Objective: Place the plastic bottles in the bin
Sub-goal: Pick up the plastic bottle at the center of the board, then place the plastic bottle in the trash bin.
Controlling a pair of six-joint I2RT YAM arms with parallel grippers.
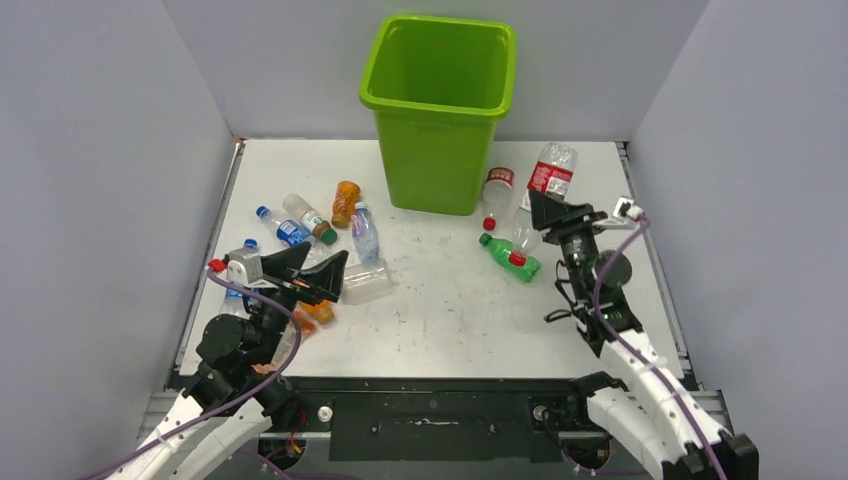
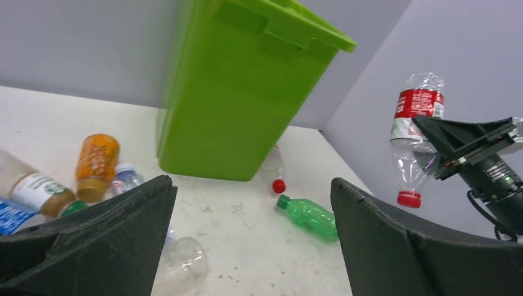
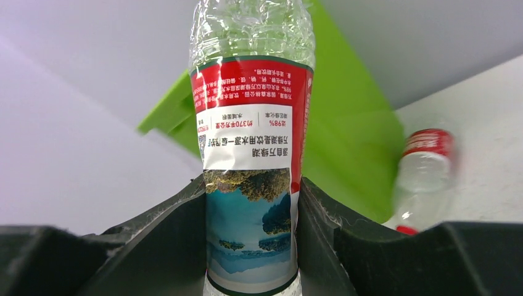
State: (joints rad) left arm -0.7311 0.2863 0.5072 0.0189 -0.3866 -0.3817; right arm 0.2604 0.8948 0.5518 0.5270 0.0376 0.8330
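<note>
The lime-green bin (image 1: 440, 110) stands at the table's back centre. My right gripper (image 1: 548, 208) is shut on a clear bottle with a red label (image 1: 553, 173), held cap-down above the table right of the bin; the right wrist view shows the fingers (image 3: 179, 234) pressed on its label (image 3: 253, 154). My left gripper (image 1: 328, 253) is open and empty at the front left, above a crushed clear bottle (image 1: 365, 282). A green bottle (image 1: 510, 258) and a clear red-capped bottle (image 1: 497, 193) lie near the bin's right side. The left wrist view shows the bin (image 2: 240, 92) and the green bottle (image 2: 311, 216).
Left of the bin lie an orange bottle (image 1: 345, 203), a clear blue-labelled bottle (image 1: 365, 232), a green-capped bottle (image 1: 308, 217) and a blue bottle (image 1: 280, 227). An orange piece (image 1: 318, 312) lies under my left arm. Grey walls close in the table on three sides.
</note>
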